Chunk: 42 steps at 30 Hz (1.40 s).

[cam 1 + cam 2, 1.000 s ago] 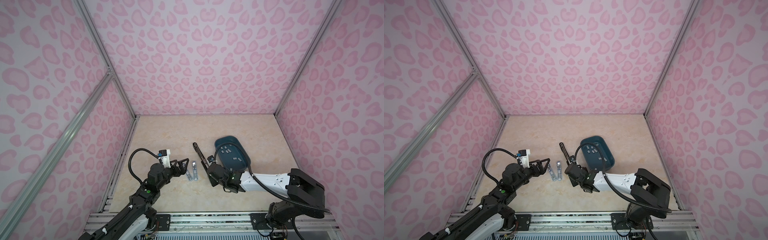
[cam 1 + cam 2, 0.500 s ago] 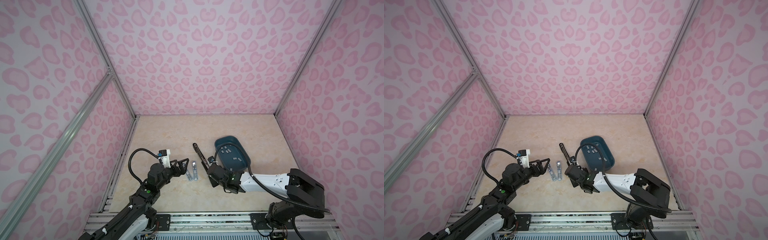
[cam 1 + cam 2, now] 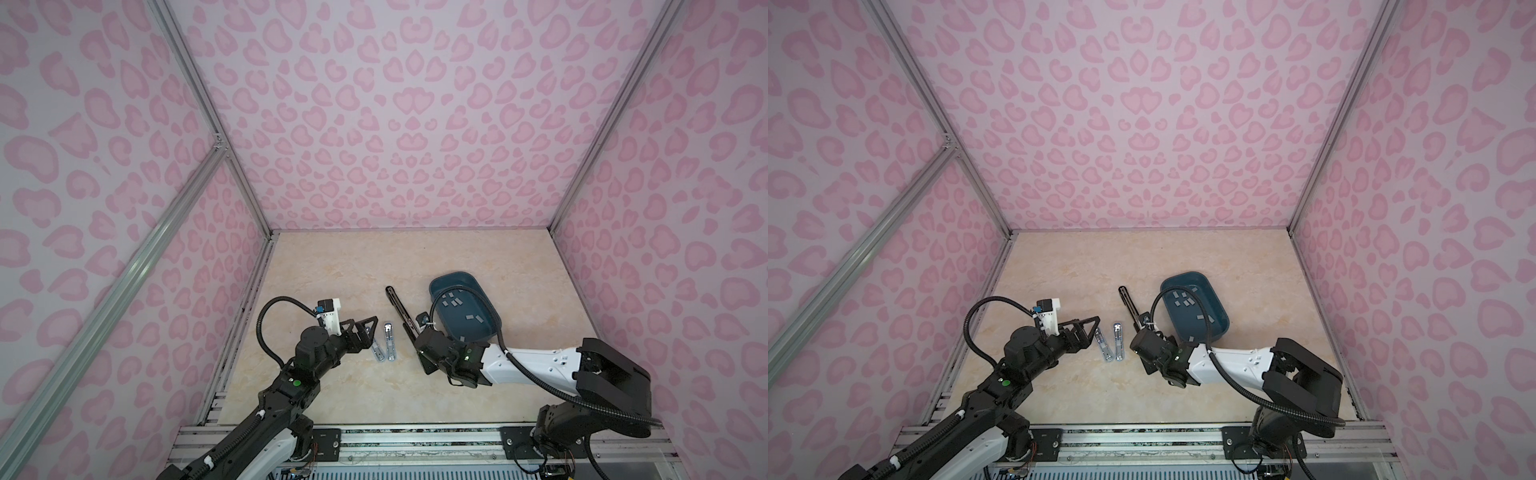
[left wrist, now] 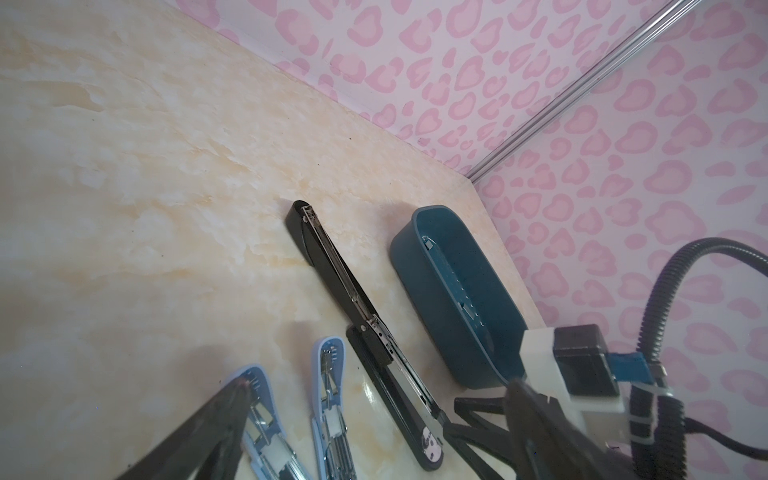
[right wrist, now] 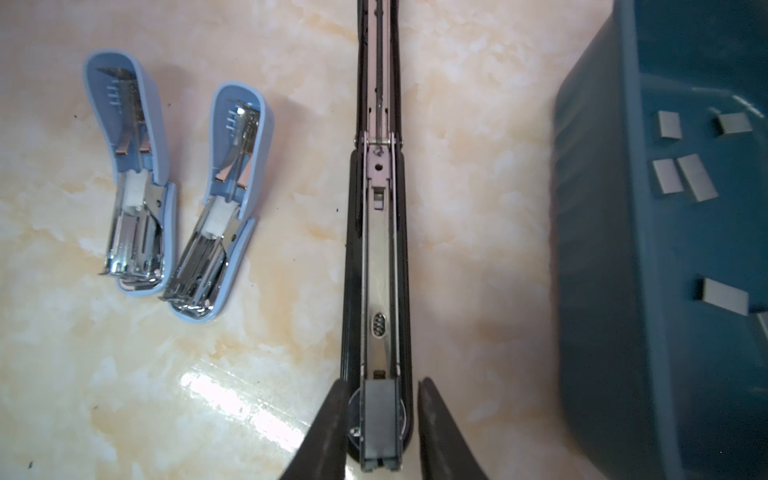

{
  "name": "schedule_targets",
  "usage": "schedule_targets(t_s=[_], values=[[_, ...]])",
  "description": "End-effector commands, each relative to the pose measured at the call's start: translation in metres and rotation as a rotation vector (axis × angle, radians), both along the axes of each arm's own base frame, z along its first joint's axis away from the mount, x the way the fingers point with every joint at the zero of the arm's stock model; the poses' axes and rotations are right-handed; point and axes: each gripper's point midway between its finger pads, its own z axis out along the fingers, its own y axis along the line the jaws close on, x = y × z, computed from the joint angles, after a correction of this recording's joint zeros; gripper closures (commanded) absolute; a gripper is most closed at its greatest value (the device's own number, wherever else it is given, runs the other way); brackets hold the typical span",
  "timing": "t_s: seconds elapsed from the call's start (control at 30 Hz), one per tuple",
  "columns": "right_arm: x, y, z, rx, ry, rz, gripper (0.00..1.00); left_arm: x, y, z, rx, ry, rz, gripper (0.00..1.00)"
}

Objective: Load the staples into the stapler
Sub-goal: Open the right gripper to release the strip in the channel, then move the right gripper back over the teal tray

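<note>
A long black stapler (image 3: 400, 311) (image 3: 1130, 308) lies opened flat on the table, its metal channel (image 5: 379, 249) facing up. My right gripper (image 3: 426, 363) (image 3: 1149, 365) (image 5: 380, 399) straddles its near end, jaws a little apart, with a gap on one side. The staples (image 3: 455, 300) (image 5: 696, 176) lie as several grey strips in a dark blue tray (image 3: 455, 274) (image 3: 1187, 274) to the stapler's right. My left gripper (image 3: 371, 330) (image 3: 1096, 328) (image 4: 374, 390) hangs wide open and empty, one finger over a light-blue stapler (image 4: 262, 415).
Two small light-blue staplers (image 3: 389, 341) (image 5: 133, 174) lie opened side by side, left of the black one; the second (image 5: 220, 199) is nearer it. Pink patterned walls enclose the table on three sides. The tray wall (image 5: 598, 249) stands close to my right gripper.
The right gripper's jaws have spread apart around the black stapler's near end. Neither arm has visibly shifted, and the left gripper stays open.
</note>
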Motion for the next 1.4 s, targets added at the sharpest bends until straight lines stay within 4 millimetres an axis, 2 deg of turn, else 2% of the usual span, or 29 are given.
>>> schedule_targets(t_s=[0.0, 0.13, 0.2, 0.33, 0.43, 0.5, 0.6, 0.63, 0.8, 0.93, 1.13, 1.37], values=[[0.011, -0.012, 0.015, -0.039, -0.065, -0.044, 0.66, 0.003, 0.001, 0.010, 0.002, -0.031, 0.010, 0.03], [0.033, -0.031, 0.062, 0.006, -0.140, -0.103, 0.61, 0.005, 0.006, 0.008, 0.041, -0.018, 0.034, 0.03], [0.054, -0.051, 0.085, 0.060, -0.155, -0.173, 0.59, 0.007, 0.009, 0.006, 0.062, -0.010, 0.048, 0.03], [0.096, -0.088, 0.110, 0.149, -0.149, -0.288, 0.56, 0.011, 0.007, 0.004, 0.104, -0.023, 0.036, 0.03], [0.123, -0.110, 0.114, 0.153, -0.135, -0.346, 0.53, 0.014, 0.008, 0.002, 0.169, -0.034, 0.030, 0.03], [0.137, -0.117, 0.104, 0.099, -0.099, -0.342, 0.52, 0.017, 0.008, 0.003, 0.197, -0.047, 0.025, 0.03], [0.148, -0.122, 0.071, 0.003, 0.031, -0.302, 0.52, 0.022, 0.007, 0.003, 0.209, -0.051, 0.035, 0.03], [0.150, -0.122, 0.059, -0.012, 0.065, -0.291, 0.52, 0.022, 0.003, -0.001, 0.196, -0.044, 0.024, 0.03], [0.162, -0.121, 0.022, -0.081, 0.135, -0.258, 0.58, 0.025, -0.024, -0.009, 0.251, -0.012, -0.052, 0.00], [0.166, -0.128, 0.008, -0.123, 0.148, -0.273, 0.59, 0.022, -0.040, -0.007, 0.278, -0.024, -0.102, 0.01], [0.165, -0.129, -0.013, -0.136, 0.204, -0.274, 0.61, 0.018, -0.034, 0.001, 0.284, -0.058, -0.078, 0.00], [0.165, -0.134, -0.029, -0.163, 0.240, -0.293, 0.64, 0.015, -0.029, 0.007, 0.286, -0.073, -0.063, 0.00]])
